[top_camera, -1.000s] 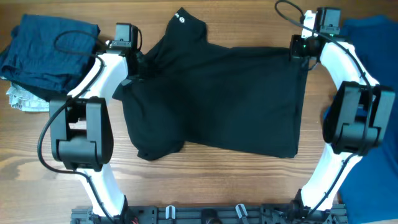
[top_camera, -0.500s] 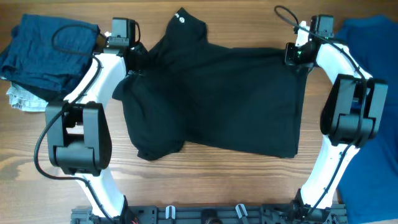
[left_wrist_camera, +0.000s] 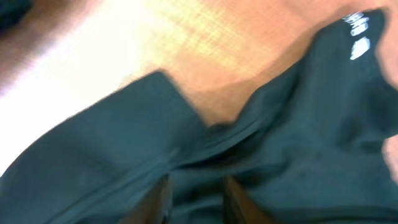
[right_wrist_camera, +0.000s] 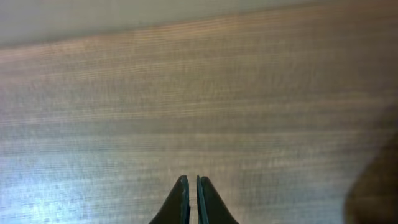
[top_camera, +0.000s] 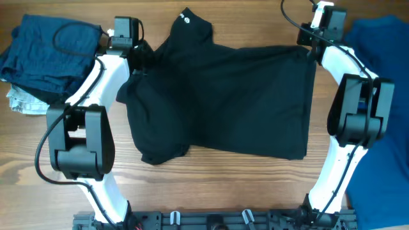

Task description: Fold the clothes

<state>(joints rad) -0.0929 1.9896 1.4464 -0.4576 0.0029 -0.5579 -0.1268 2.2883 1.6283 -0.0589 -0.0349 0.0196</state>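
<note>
The black garment point(top_camera: 223, 96) lies spread across the middle of the wooden table point(top_camera: 211, 185), with a white logo mark point(top_camera: 187, 19) on its raised top part. My left gripper point(top_camera: 139, 56) is at the garment's upper left edge. In the left wrist view the left gripper point(left_wrist_camera: 199, 186) has its fingers narrowly apart with the black fabric point(left_wrist_camera: 298, 124) below them. My right gripper point(top_camera: 311, 50) is at the garment's top right corner. In the right wrist view the right gripper point(right_wrist_camera: 191, 182) is shut, with only bare wood point(right_wrist_camera: 186, 93) ahead of it.
Dark navy folded garments point(top_camera: 45, 54) lie at the far left on a pale cloth point(top_camera: 25, 102). A blue cloth point(top_camera: 383, 38) lies at the right edge. Both arm bases stand at the table's front edge.
Both grippers have moved toward the far edge of the table. The garment's top corners have shifted slightly with them.
</note>
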